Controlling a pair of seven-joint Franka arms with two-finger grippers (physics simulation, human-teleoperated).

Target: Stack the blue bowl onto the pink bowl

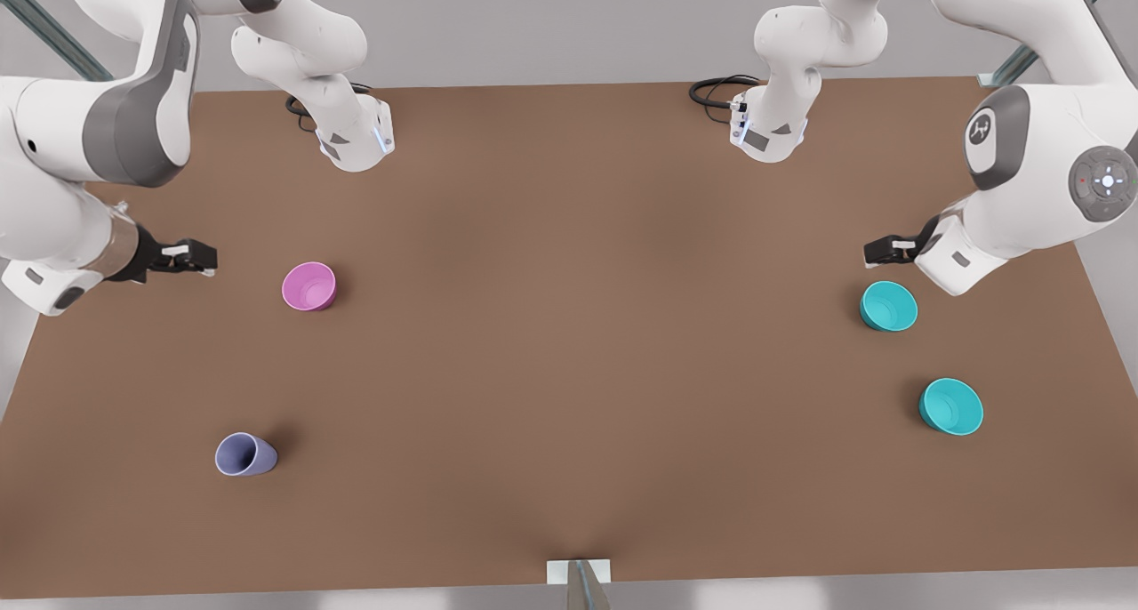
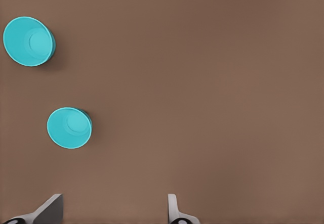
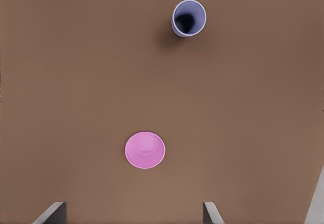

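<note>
**A:** Trying to work out which arm goes first here. Any ideas?

**B:** Left gripper (image 1: 871, 252), easy. Hovers just beside the blue bowl (image 1: 889, 306) at the front view's right edge of the table (image 1: 569, 343). Fingers (image 2: 50, 209) spread wide in the left wrist view, pinching nothing.

**A:** And which way from gripper to bowl?

**B:** Slightly toward the camera in the front view, almost under the wrist. Off to one side of the open jaws in the left wrist view, not between them, so probably needs a sideways shift before dropping down. Round and upright, mouth up, so no long axis to line up with; guessing a rim pinch from any angle.

**A:** Careful about the other teal bowl (image 1: 951, 406), though.

**B:** Yep, sits nearer the camera, a bit wider and shallower, farther from the gripper. Wrong one.

**A:** Pink bowl (image 1: 309, 286)?

**B:** Way over on the front view's left, well apart from the blue one, upright too. Right gripper (image 1: 206, 256) waits near it, fingers (image 3: 53, 211) spread, empty. Lavender cup (image 1: 245, 455) closer to the camera, out of the way.

**A:** So nothing stacked yet.

**B:** Nope. Grab first, then a long carry across the table.
</note>
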